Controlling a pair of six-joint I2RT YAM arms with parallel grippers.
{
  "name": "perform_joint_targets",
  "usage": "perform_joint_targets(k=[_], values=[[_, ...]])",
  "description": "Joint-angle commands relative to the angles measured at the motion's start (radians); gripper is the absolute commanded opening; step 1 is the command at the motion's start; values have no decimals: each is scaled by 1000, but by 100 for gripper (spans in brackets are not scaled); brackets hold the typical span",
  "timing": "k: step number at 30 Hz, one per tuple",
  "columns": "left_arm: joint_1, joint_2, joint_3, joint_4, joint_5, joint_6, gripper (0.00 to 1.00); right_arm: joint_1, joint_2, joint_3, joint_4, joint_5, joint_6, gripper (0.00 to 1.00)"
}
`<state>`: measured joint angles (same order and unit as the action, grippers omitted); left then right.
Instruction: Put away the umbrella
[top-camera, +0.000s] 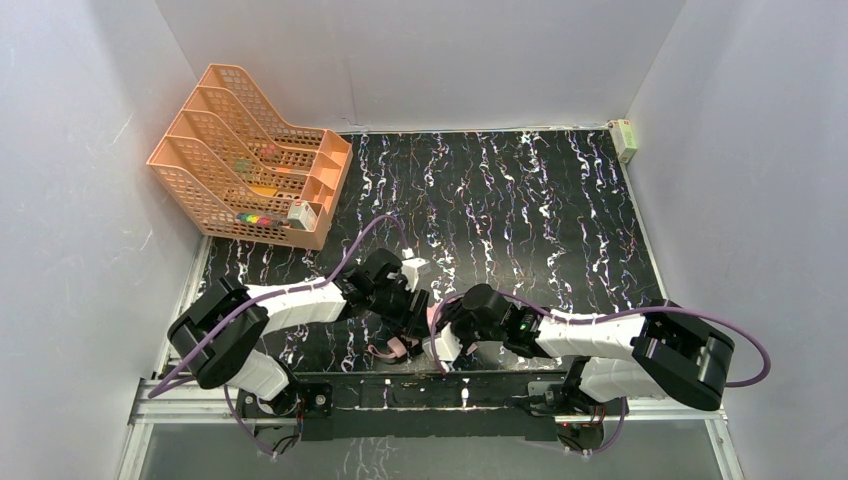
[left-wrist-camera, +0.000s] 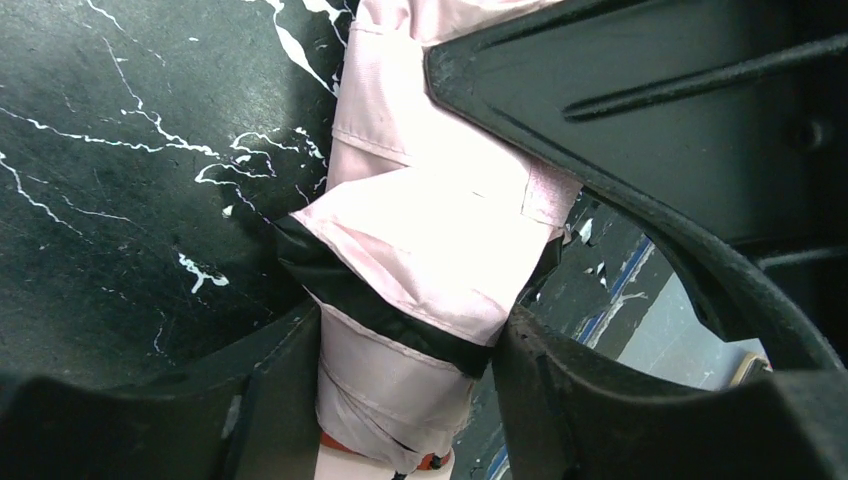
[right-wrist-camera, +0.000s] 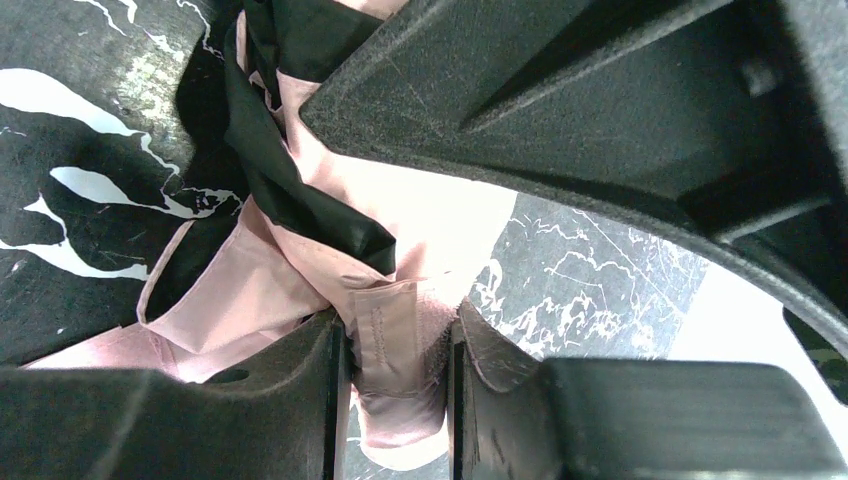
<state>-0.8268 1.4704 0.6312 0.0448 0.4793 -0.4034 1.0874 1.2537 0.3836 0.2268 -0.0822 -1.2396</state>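
The umbrella (top-camera: 436, 320) is folded, pale pink and black, and lies at the near middle of the table between my two grippers. My left gripper (top-camera: 412, 306) is closing on the rolled fabric bundle (left-wrist-camera: 430, 210) just above the pale handle end with a red ring (left-wrist-camera: 365, 462); its fingers (left-wrist-camera: 270, 385) are on both sides. My right gripper (top-camera: 450, 328) is shut on the umbrella's pink closing strap (right-wrist-camera: 400, 335), with loose pink and black fabric (right-wrist-camera: 290, 250) spread to its left. The shaft and ribs are hidden.
An orange mesh file rack (top-camera: 250, 160) stands at the far left corner. A small pale box (top-camera: 623, 138) sits at the far right corner. White walls close in the black marbled table (top-camera: 520, 210) on three sides.
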Motion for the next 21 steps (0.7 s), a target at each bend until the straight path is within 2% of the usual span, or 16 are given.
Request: perform_joint_targets(k=[1, 8, 14, 18, 21], values=[[-30, 44, -15, -83, -14, 0, 49, -6, 20, 8, -106, -31, -30, 0], [-45, 25, 0, -124, -81, 33, 32, -7, 8, 12, -105, -55, -3, 0], [-44, 41, 41, -183, -154, 58, 26, -7, -28, 48, -164, -50, 1, 35], [-44, 48, 51, -212, -191, 70, 22, -8, -86, 57, -181, -35, 3, 67], [-44, 60, 55, -214, -191, 69, 19, -8, -132, 76, -223, -36, 11, 78]])
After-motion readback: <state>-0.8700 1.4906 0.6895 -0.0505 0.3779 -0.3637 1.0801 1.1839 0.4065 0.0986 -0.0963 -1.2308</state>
